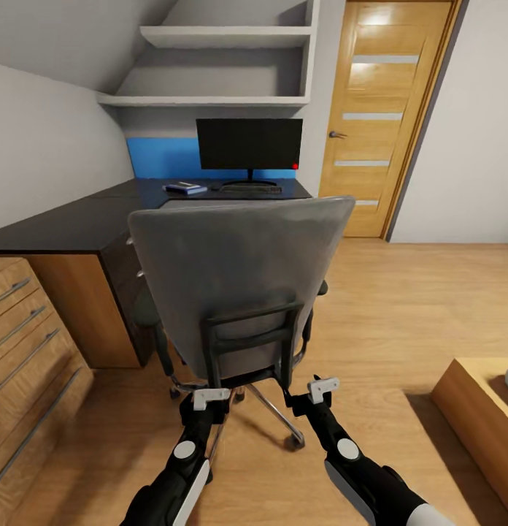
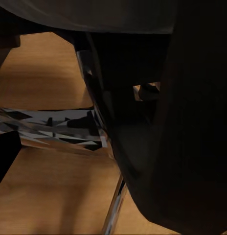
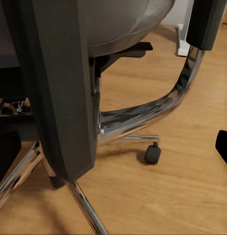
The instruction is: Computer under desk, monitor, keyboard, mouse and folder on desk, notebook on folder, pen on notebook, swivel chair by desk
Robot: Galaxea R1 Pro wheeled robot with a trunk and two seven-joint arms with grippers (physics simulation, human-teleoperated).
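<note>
Grey swivel chair (image 1: 239,277) back hiding part of the desk (image 1: 71,223).

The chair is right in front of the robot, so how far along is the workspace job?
Looks done: monitor and keyboard sit on the desk, with a stack on the blue folder to their left. In hand: both grippers, left and right, are low behind the chair back. Left: settling the chair beside the desk. Mouse, pen and computer can't be made out.

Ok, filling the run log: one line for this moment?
swivel chair facing desk | both grippers low behind chair, left, right | monitor on desk
</note>
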